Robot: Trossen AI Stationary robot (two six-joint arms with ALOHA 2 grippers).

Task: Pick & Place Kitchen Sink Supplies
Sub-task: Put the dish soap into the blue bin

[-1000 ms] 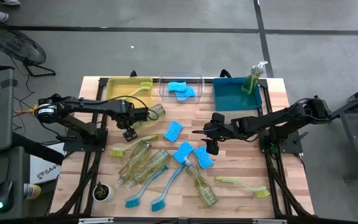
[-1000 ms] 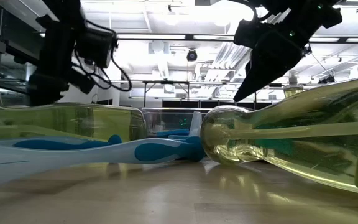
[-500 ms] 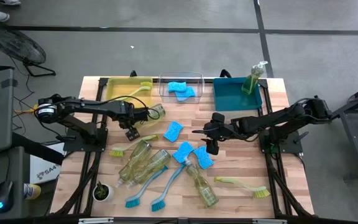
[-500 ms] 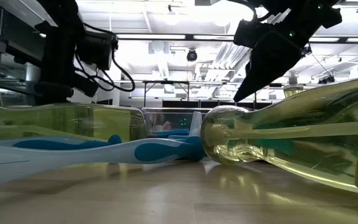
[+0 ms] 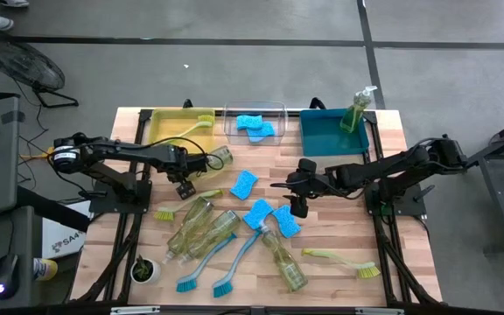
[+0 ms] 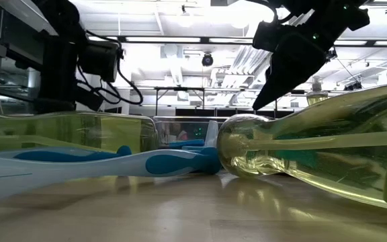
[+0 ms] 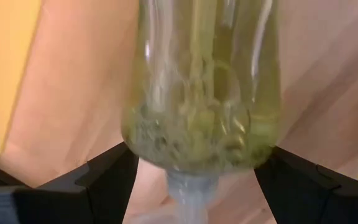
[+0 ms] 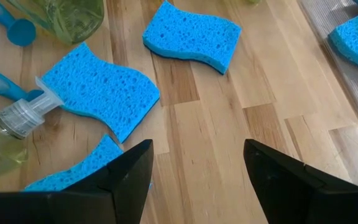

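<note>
1. Open around a soap bottle (image 5: pixel 220 157) near the table's far edge, left gripper (image 5: pixel 201 161) jaws span its smooth, slippery body
2. Right gripper (image 5: pixel 299 208): jaws apart, empty, above soft, light sponges (image 8: pixel 98 93)

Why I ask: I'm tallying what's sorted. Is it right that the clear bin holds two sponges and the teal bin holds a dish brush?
Not quite. The clear bin does hold two sponges, but the teal bin holds a soap bottle, not a dish brush. The high view shows it.
</note>
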